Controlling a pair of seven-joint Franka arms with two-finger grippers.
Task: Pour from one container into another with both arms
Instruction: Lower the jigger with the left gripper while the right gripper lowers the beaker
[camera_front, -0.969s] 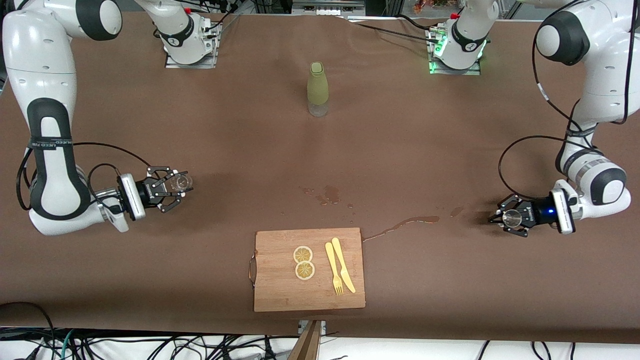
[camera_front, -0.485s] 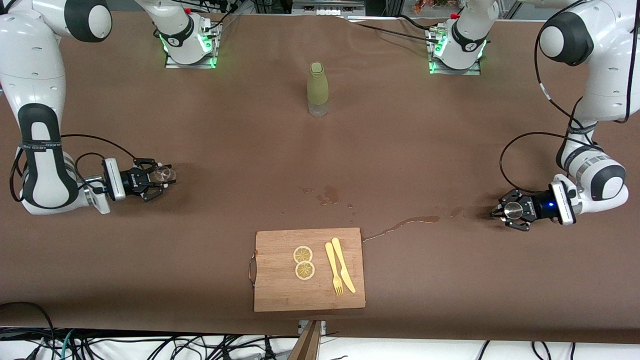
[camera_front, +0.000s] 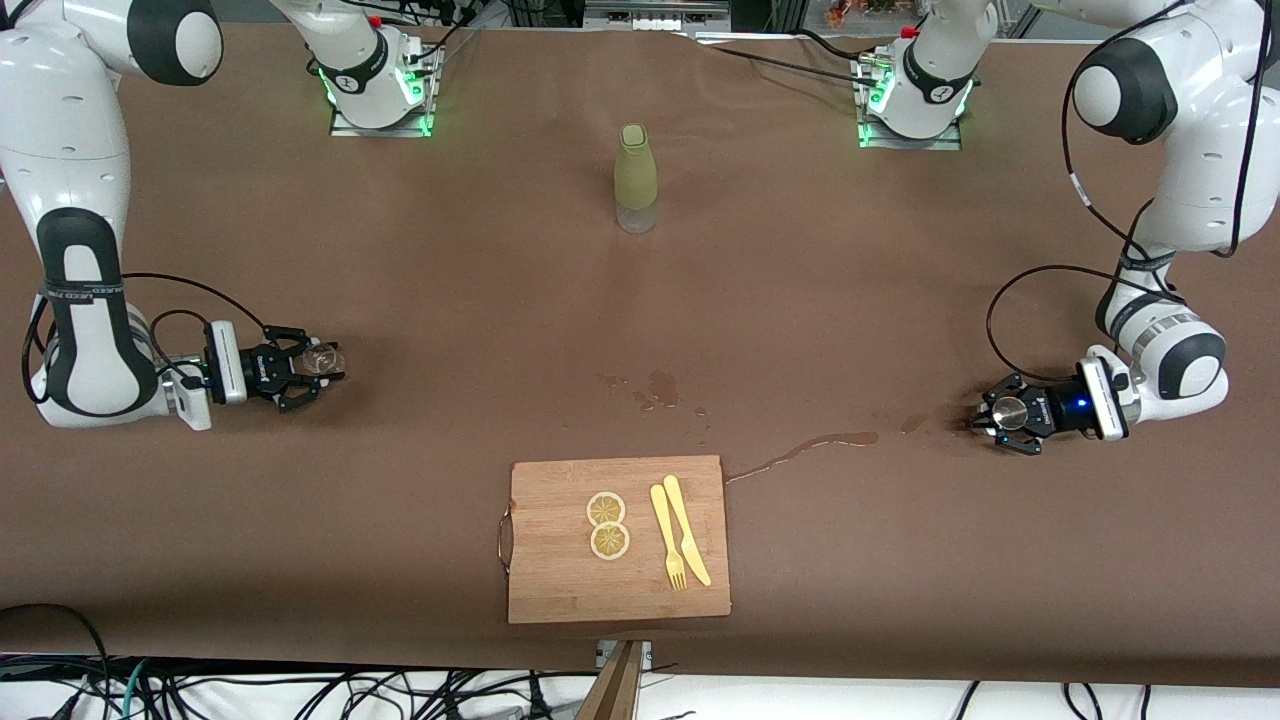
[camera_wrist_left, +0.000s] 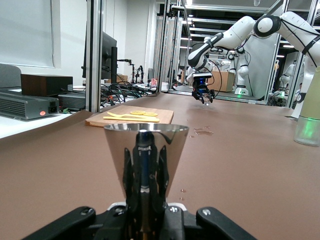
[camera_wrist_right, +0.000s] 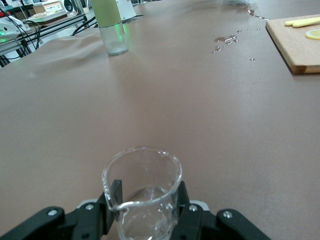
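Note:
My right gripper (camera_front: 322, 361) is shut on a clear glass beaker (camera_front: 327, 356), held upright low over the table at the right arm's end. In the right wrist view the beaker (camera_wrist_right: 142, 190) sits between the black fingers (camera_wrist_right: 114, 195) with a little clear liquid at its bottom. My left gripper (camera_front: 1000, 414) is shut on a shiny metal cone-shaped cup (camera_front: 1010, 412) low over the table at the left arm's end. That cup (camera_wrist_left: 146, 150) fills the middle of the left wrist view, widening upward.
A green-sleeved bottle (camera_front: 635, 178) stands mid-table near the bases. A wooden cutting board (camera_front: 560, 580) with two lemon slices (camera_front: 607, 525) and a yellow fork and knife (camera_front: 680, 540) lies near the front edge. Wet spills (camera_front: 655, 390) and a streak (camera_front: 810, 445) mark the cloth.
The right arm has drawn outward toward its own end of the table and both arms have moved lower, each carrying its container. The beaker and the metal cup are now farther apart.

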